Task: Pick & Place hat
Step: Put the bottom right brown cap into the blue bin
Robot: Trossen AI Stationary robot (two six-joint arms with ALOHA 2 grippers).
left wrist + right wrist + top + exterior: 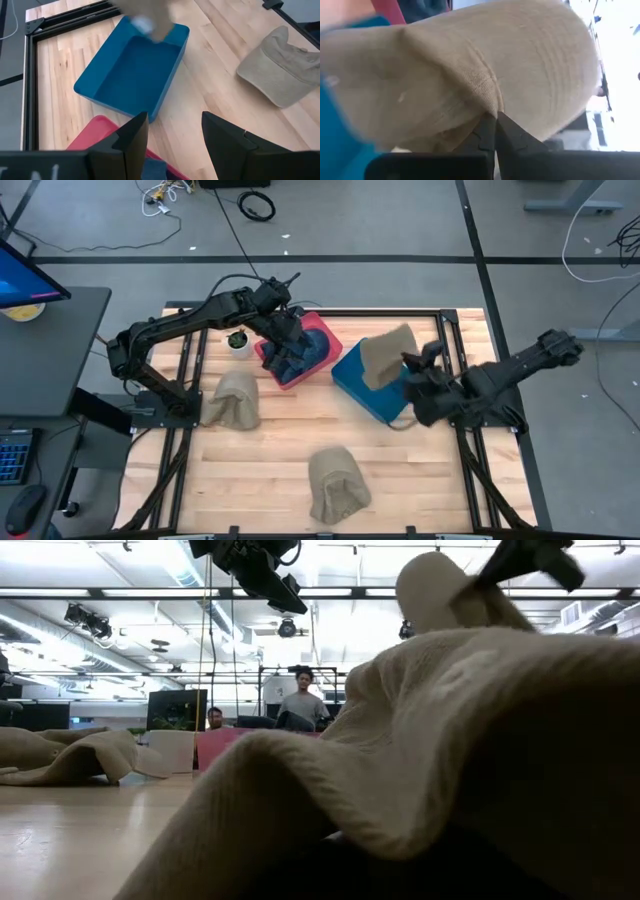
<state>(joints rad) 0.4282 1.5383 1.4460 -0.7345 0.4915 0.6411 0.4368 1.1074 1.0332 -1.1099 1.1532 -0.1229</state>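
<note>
A tan hat [385, 355] hangs from my right gripper [408, 365], which is shut on it above the blue bin [362, 388]. The right wrist view shows that hat [470, 65] filling the picture. In the low view it [440, 585] is lifted high. My left gripper [172, 122] is open and empty, up over the red bin [300, 352], which holds dark blue cloth. Two more tan hats lie flat on the table, one near the left [232, 400] and one at the near middle [338, 485]. My right gripper [495, 116] pinches a fold of the tan hat's cloth [487, 95] between its two fingertips. The hat is lifted clear of the table and sits over the blue bin's far right corner.
A small white cup [238, 340] stands left of the red bin. Black frame rails [440, 315] run along the table's edges. Bare wood lies between the two resting hats. The near hat [450, 760] fills the low view's foreground. People show in the room behind the table.
</note>
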